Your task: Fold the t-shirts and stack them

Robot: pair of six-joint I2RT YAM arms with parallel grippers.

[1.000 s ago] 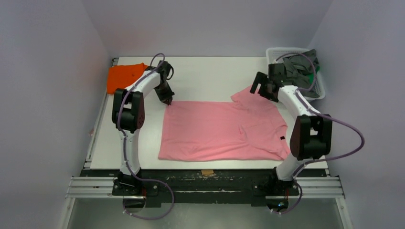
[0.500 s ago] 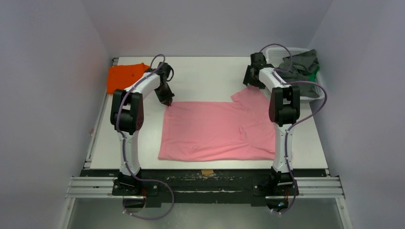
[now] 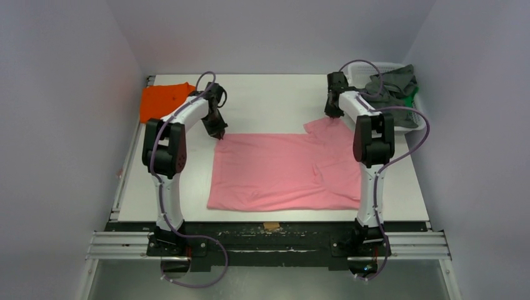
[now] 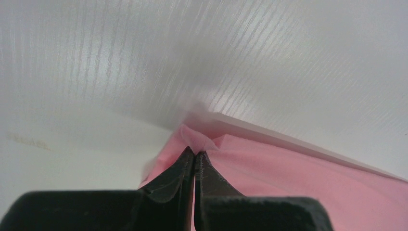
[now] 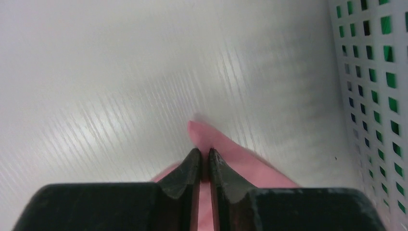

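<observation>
A light pink t-shirt (image 3: 284, 170) lies spread flat across the middle of the white table. My left gripper (image 3: 219, 134) is shut on its far left corner, where the cloth (image 4: 211, 144) bunches up between the black fingertips. My right gripper (image 3: 331, 114) is shut on the far right sleeve tip, and pink cloth (image 5: 204, 137) pokes out past the closed fingers. A bright orange t-shirt (image 3: 161, 100) sits folded at the far left corner of the table. Grey and green t-shirts (image 3: 396, 81) are heaped in the basket at the far right.
A white perforated basket (image 3: 417, 120) stands at the far right corner, its wall (image 5: 380, 91) close beside my right gripper. The table (image 3: 275, 94) has side walls close on both sides. A small tan tape patch (image 3: 271, 225) marks the near edge.
My right arm swung left from beside the basket to the pink shirt's far right sleeve tip, and its fingers closed on the cloth. The left gripper stayed shut on its corner.
</observation>
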